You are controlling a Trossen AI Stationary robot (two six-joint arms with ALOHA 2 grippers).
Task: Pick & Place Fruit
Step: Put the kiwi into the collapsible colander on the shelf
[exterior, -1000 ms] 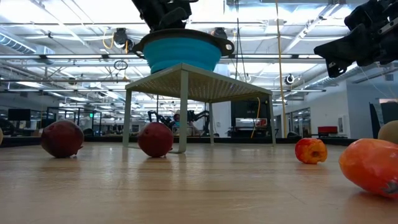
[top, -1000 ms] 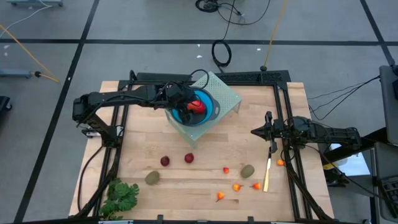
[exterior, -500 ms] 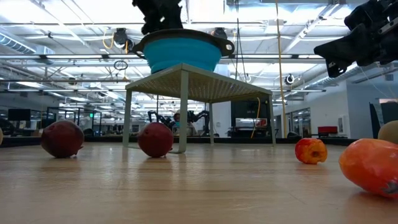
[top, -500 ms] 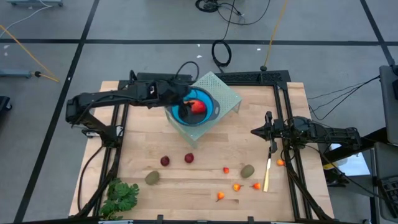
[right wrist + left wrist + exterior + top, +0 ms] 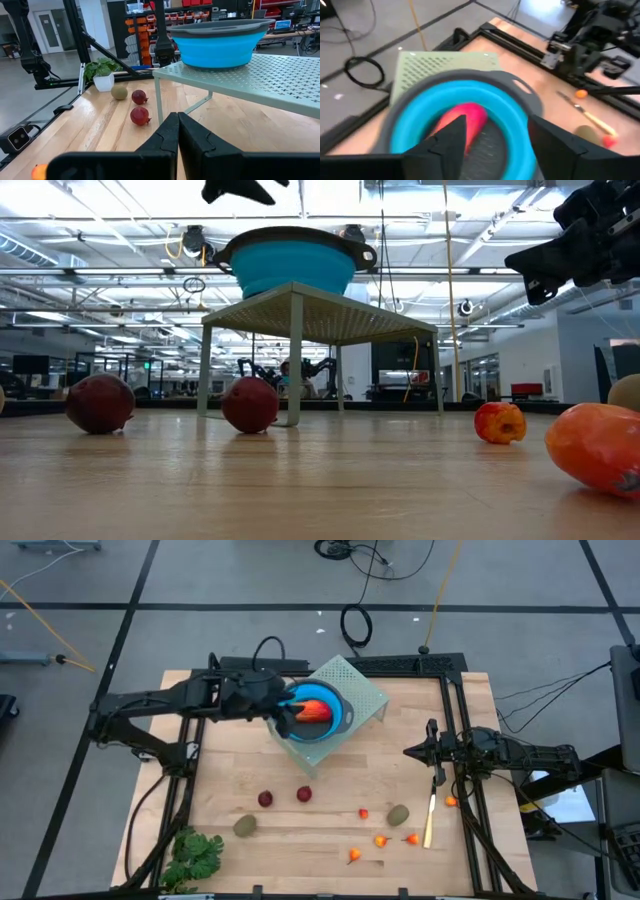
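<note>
At the near left corner of my tabletop [image 5: 230,790] lies the leafy green bunch [image 5: 193,854]. My left tool [image 5: 283,717] hangs over the blue bowl's [image 5: 340,718] left rim, fingers apart and empty; the longer red-orange piece [image 5: 315,710] lies inside the bowl on the green perforated stand [image 5: 365,690]. Two dark-red balls [image 5: 265,799] and other fruit lie nearer. At the right, my closed right tool [image 5: 410,752] hovers near the yellow stick [image 5: 429,818].
</note>
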